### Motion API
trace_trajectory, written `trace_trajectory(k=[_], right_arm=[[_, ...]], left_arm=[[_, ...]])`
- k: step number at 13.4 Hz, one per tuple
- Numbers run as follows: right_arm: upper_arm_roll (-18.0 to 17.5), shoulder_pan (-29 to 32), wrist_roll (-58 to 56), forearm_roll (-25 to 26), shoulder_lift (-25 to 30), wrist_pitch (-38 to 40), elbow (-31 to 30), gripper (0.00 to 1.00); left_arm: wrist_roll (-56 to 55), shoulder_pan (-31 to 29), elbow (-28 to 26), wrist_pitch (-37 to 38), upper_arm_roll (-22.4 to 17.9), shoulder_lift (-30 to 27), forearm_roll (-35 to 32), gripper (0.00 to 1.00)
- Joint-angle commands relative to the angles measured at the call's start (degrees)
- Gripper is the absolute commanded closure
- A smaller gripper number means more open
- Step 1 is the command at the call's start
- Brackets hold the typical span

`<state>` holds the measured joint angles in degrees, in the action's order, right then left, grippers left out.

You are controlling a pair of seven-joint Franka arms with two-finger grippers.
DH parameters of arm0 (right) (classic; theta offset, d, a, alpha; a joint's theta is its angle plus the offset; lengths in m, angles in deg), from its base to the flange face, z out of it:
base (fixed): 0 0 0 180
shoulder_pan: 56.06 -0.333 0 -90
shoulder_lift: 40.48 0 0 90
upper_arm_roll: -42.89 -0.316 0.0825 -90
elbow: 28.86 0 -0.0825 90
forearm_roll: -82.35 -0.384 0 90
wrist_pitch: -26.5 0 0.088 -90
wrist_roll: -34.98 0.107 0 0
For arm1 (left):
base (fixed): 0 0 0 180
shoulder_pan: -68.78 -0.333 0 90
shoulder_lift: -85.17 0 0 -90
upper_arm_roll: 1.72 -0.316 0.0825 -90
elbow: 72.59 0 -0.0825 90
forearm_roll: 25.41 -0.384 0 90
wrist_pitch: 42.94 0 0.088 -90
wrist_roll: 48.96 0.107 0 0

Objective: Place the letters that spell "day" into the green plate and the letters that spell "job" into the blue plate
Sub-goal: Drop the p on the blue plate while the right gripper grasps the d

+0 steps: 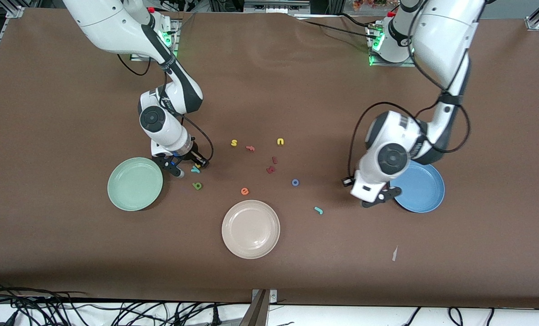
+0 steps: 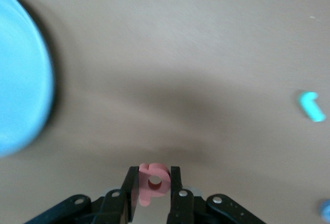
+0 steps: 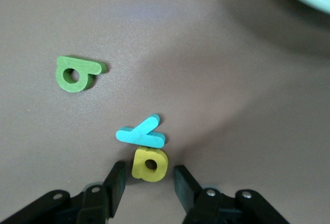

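Left gripper (image 2: 152, 193) is pinching the small pink-red foam "b" (image 2: 153, 182) beside the round blue plate (image 1: 425, 192). Right gripper (image 3: 149, 183) is straddling the small yellow foam "a" (image 3: 149, 164), fingers not touching it, near the round mint-green plate (image 1: 135, 183); the teal foam "y" (image 3: 140, 133) is touching the "a".

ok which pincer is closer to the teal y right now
The right. The right pincer sits at the table with the teal y just past its fingertips, beside the yellow a. The left pincer is by the blue plate, holding the pink b.
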<state>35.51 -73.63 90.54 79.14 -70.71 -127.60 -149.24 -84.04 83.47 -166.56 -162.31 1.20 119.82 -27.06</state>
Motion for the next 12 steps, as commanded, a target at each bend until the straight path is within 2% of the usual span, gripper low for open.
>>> trace_trajectory(k=[1, 5, 6, 7, 8, 11, 12], right_arm=[[0.4, 0.0, -0.5, 0.2, -0.8, -0.5, -0.2, 0.41], [0.6, 0.1, -1.8, 0.3, -0.8, -0.5, -0.2, 0.46], [0.6, 0.1, -1.9, 0.3, -0.8, -0.5, -0.2, 0.48], [0.6, 0.1, -1.9, 0.3, -0.8, -0.5, -0.2, 0.51], [0.6, 0.1, -1.9, 0.3, -0.8, -0.5, -0.2, 0.55], [0.7, 0.2, -2.7, 0.3, -0.8, -0.5, -0.3, 0.69], [0.7, 0.2, -2.7, 0.4, -0.8, -0.5, -0.3, 0.70]], left_arm=[[15.2, -5.3, -1.6, 1.8, 0.6, -1.4, -6.1, 1.00], [33.5, -12.3, -2.7, 1.8, 0.6, -1.1, -7.0, 1.00], [37.1, -13.6, -2.7, 1.8, 0.6, -0.9, -7.1, 0.97], [40.0, -14.6, -2.5, 1.9, 0.6, -0.8, -7.0, 0.29], [39.9, -14.6, -2.1, 1.9, 0.6, -0.6, -6.4, 0.00], [34.5, -13.5, 0.5, 1.9, 0.9, -0.2, -1.1, 0.00], [29.3, -12.2, 1.3, 1.9, 0.9, 0.2, 0.9, 0.00]])
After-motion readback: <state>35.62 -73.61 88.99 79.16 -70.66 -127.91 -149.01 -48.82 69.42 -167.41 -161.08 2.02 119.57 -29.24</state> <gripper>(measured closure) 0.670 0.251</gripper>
